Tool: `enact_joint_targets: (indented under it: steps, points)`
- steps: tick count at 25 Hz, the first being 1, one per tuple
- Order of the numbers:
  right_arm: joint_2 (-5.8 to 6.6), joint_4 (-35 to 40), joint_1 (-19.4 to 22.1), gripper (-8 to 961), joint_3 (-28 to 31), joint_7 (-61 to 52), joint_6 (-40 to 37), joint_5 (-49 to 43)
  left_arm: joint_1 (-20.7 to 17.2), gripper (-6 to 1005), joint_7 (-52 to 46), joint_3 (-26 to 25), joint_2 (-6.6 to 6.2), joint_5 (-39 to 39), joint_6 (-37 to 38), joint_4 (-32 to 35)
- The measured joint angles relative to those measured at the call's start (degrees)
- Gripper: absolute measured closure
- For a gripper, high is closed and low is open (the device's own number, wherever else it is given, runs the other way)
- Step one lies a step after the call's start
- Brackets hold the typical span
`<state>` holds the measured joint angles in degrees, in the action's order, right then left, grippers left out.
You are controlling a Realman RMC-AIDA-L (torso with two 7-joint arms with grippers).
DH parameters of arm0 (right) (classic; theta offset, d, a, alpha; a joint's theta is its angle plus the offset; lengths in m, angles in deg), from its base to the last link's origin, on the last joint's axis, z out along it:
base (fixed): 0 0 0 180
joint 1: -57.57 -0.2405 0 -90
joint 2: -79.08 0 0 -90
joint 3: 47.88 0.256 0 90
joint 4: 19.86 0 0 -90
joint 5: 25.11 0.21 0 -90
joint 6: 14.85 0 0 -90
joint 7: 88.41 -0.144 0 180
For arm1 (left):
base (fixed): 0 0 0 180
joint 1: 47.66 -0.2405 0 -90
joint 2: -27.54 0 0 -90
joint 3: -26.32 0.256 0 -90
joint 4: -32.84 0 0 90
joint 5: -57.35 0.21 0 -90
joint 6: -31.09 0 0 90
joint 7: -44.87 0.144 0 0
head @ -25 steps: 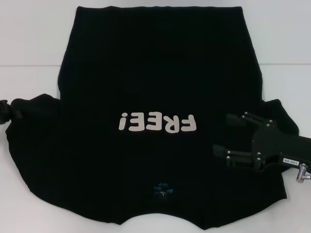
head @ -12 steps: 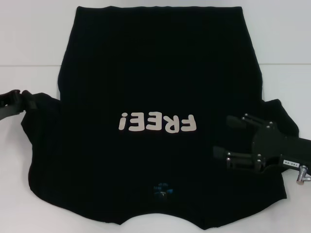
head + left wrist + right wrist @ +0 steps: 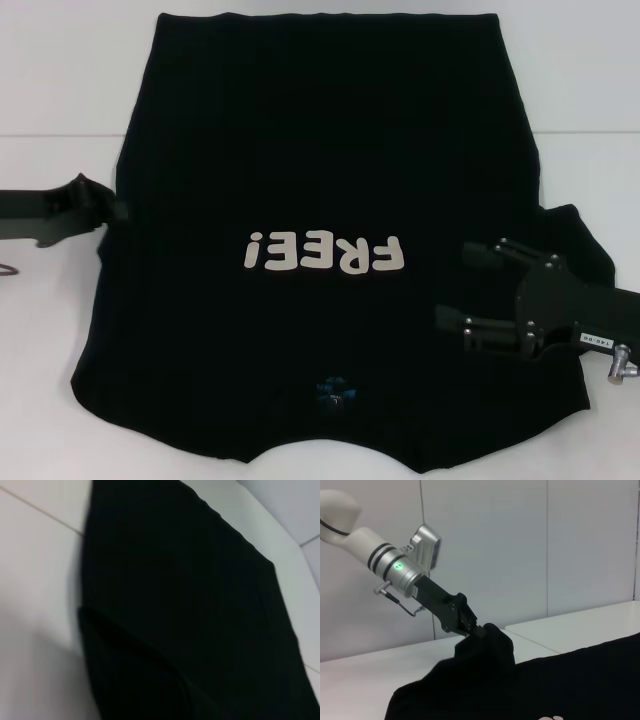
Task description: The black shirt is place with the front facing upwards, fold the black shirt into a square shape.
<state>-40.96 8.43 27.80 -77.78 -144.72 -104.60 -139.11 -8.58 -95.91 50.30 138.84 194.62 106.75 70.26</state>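
Note:
The black shirt lies spread on the white table, front up, with its cream "FREE!" lettering and a small blue mark at the neck near me. My left gripper is at the shirt's left edge, shut on the left sleeve. The right wrist view shows that gripper pinching a raised peak of the shirt. My right gripper hovers open over the shirt's right side beside the right sleeve, holding nothing. The left wrist view shows only the shirt, table and a bit of the pale wall.
Bare white tabletop surrounds the shirt on the left, right and far sides, with a thin seam running across it. The shirt's near edge reaches the bottom of the head view. A pale wall stands behind the table.
My left gripper has moved right, carrying the left sleeve inward toward the shirt's body, so the left sleeve no longer spreads out on the table. The right gripper has barely shifted.

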Motion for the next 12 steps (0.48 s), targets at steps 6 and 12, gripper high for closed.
enact_joint_targets:
  steps: [6, 12]
  points:
    - [0.0, -0.1, -0.1, 17, -0.1, 0.0, -0.1, 0.0, 0.6, 956, 0.8, -0.4, 1.46, -2.6, -0.4, -3.2]
    - [0.0, -0.1, -0.1, 18, 0.1, 0.3, -0.1, 0.0, -0.1, 753, 10.1, -0.4, 1.15, -13.5, 1.3, -11.0]
